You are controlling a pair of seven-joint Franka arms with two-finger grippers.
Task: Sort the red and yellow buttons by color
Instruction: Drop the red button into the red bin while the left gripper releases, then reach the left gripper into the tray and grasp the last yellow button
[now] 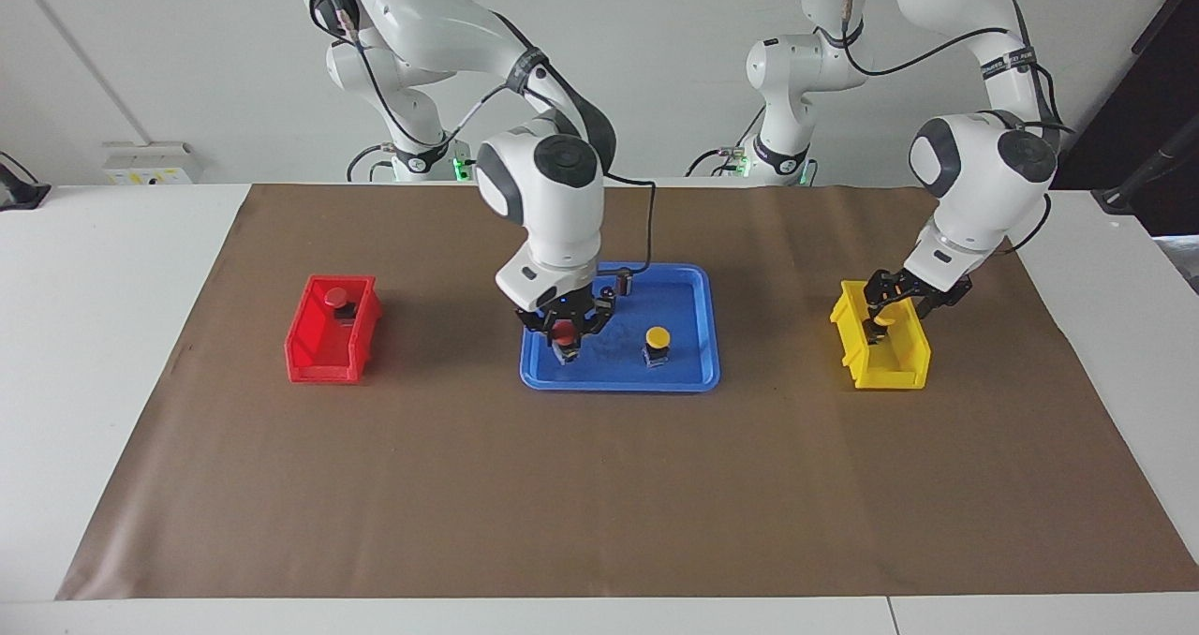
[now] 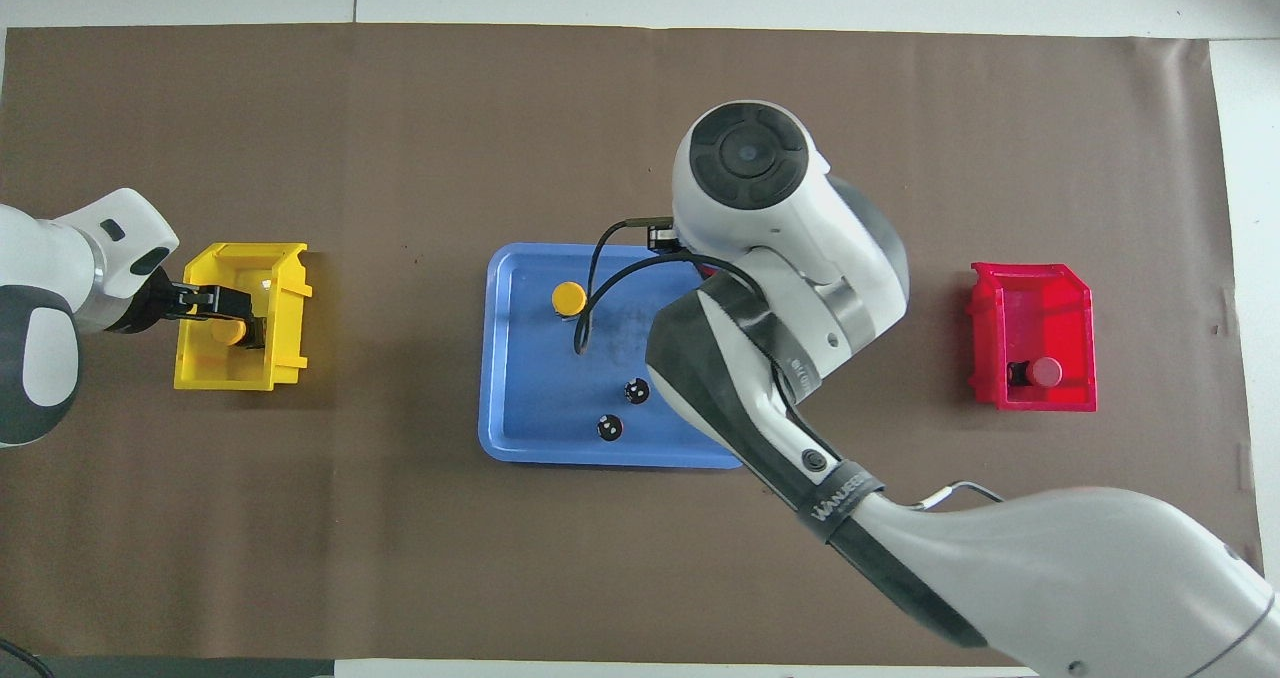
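Note:
My right gripper (image 1: 565, 328) is shut on a red button (image 1: 563, 333) and holds it just above the blue tray (image 1: 618, 384), at the edge toward the red bin (image 1: 318, 359). The arm hides both in the overhead view. A yellow button (image 1: 658, 338) stands on the tray; it also shows in the overhead view (image 2: 568, 298). Another red button (image 1: 335, 296) lies in the red bin. My left gripper (image 1: 887, 305) is over the yellow bin (image 1: 899, 373), with a yellow button (image 2: 229, 332) in the bin right under it.
Two dark capless cylinders (image 2: 636, 391) (image 2: 609, 427) stand on the tray's part nearer the robots. The red bin (image 2: 1030, 288) is at the right arm's end of the brown mat, the yellow bin (image 2: 290, 288) at the left arm's end.

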